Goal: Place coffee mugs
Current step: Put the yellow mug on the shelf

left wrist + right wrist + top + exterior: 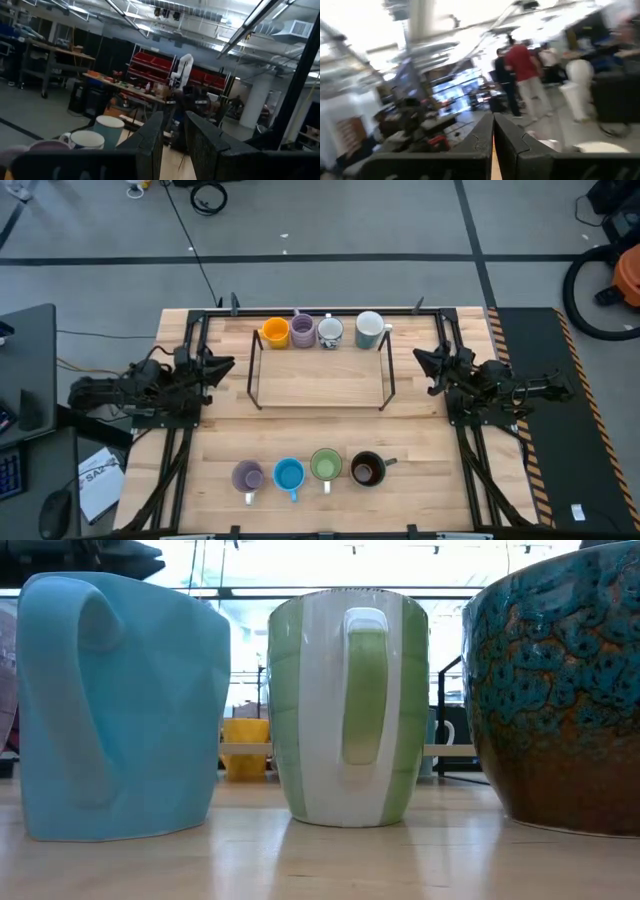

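Observation:
Four mugs stand in a row at the table's far side, seen from above: orange (275, 332), purple (302, 330), white patterned (329, 333) and pale white-blue (369, 329). Another row stands upright near the near edge: lavender (247, 477), bright blue (289, 475), green (325, 465) and dark brown-black (367, 469). The low view shows the blue (120, 705), green (345, 705) and dark (560, 690) mugs close up. My left gripper (228, 364) (175, 145) waits at the table's left, slightly open. My right gripper (418, 357) (493, 140) waits at the right, shut. Neither is near a mug.
A black wire frame (320, 385) stands on the table's middle, just in front of the far row of mugs. Bare wood lies between the frame and the near row. People stand in the room beyond the table (520, 75).

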`<action>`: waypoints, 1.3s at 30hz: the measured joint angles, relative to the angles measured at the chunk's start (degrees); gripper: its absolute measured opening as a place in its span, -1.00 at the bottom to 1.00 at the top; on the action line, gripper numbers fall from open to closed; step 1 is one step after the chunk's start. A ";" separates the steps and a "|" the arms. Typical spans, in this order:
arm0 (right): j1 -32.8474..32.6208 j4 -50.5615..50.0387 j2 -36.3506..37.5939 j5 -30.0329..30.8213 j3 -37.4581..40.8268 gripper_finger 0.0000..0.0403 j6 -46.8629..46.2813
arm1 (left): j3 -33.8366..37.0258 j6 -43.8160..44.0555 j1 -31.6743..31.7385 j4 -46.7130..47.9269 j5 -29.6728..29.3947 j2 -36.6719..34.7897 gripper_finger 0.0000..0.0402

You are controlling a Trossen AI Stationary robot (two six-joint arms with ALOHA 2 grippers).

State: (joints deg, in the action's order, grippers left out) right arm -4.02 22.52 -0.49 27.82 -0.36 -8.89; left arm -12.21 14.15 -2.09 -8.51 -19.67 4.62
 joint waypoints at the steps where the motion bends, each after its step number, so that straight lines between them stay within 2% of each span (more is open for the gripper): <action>1: 0.01 0.70 0.00 -1.14 0.00 -0.90 1.08 | -1.57 0.02 0.00 2.04 -0.01 0.88 -0.58; 7: 0.03 2.20 -0.01 -1.14 -1.38 -0.90 6.22 | -11.91 1.70 0.04 15.56 -1.31 8.94 -0.58; 15: -0.02 -2.01 -3.41 -1.66 -6.70 -0.90 7.59 | -25.78 4.83 1.99 25.90 -0.97 27.02 -0.58; 18: 0.11 -2.14 -6.93 -0.48 -8.95 -0.90 7.63 | -31.81 4.93 5.77 31.51 1.78 34.01 -0.58; 21: 0.23 -3.13 -10.78 1.38 -11.47 -0.90 8.97 | -37.67 4.74 11.09 35.21 8.09 40.58 -0.58; 25: 0.95 -5.82 -15.91 0.48 -15.96 -0.90 11.57 | -44.55 3.21 18.34 39.00 17.02 48.91 -0.58; 29: 1.79 -7.32 -21.20 -1.20 -18.35 -0.90 13.16 | -51.33 -0.14 24.48 44.56 22.35 57.82 -0.58; 35: 3.15 -7.13 -27.31 1.23 -18.93 -0.90 17.19 | -61.79 -7.15 29.92 54.00 25.59 70.50 -0.58; 39: 3.66 -6.69 -28.44 5.04 -18.95 -0.90 21.34 | -68.04 -10.81 32.08 58.87 25.89 77.66 -0.58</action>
State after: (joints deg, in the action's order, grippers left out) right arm -0.35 15.83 -28.93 32.86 -19.31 12.45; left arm -80.25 3.34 29.99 50.36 6.22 82.28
